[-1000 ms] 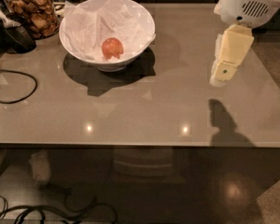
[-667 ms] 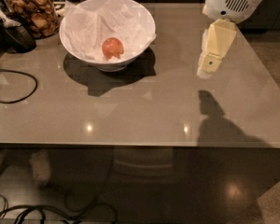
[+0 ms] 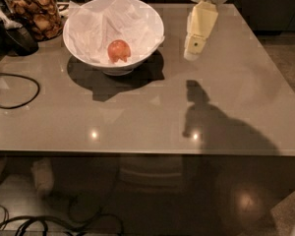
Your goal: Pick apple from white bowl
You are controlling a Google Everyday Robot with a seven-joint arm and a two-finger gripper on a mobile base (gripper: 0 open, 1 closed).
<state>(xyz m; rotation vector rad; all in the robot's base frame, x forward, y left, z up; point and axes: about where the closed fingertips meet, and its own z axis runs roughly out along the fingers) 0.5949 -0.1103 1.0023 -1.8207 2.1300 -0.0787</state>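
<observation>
- Camera view: the white bowl (image 3: 156,24), round and smooth with a wide flaring rim, stands on the far left part of the glossy grey-brown table (image 3: 137,117). Crumpled white paper (image 3: 88,31) lines it.
- The apple (image 3: 118,50), small, round and red-orange with a paler patch, lies on the paper near the bowl's middle.
- The gripper (image 3: 192,54), a tapering cream-yellow piece under a white housing, hangs above the table just right of the bowl, apart from it. Nothing shows in its grasp; how far open it is cannot be told.
- A glass jar (image 3: 34,14) at the far left corner holds brown snacks.
</observation>
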